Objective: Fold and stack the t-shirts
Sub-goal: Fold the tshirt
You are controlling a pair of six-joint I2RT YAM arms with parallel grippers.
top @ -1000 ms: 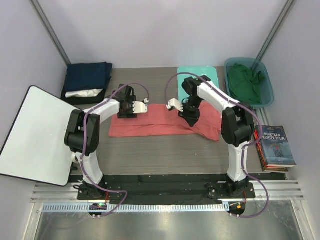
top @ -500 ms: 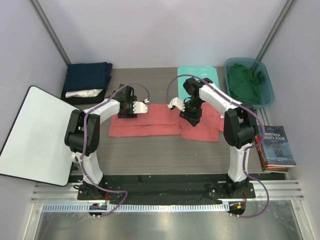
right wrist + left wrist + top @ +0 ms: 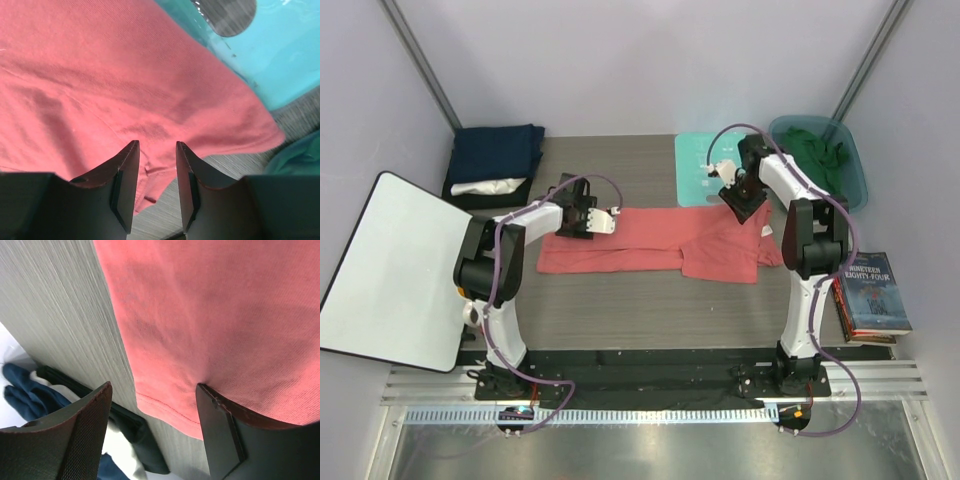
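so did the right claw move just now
Yes: the right claw went back and rightward, off the middle of the coral-red t-shirt to the mint-green board's near right corner, toward the blue bin.

Right gripper (image 3: 157, 145) is kinda hemmed in: bin (image 3: 835, 209) close on its right, flat mint board (image 3: 705, 170) just left of it. Left gripper (image 3: 152, 390) has the folded stack (image 3: 495, 155) close by to its left. Behind the 2 grippers, toward the bases, it's open bare table (image 3: 640, 305).

Mint-green board (image 3: 692, 170) beside a teal bin (image 3: 807, 120), stacked books (image 3: 872, 293) (near right), white panel (image 3: 390, 265) far left
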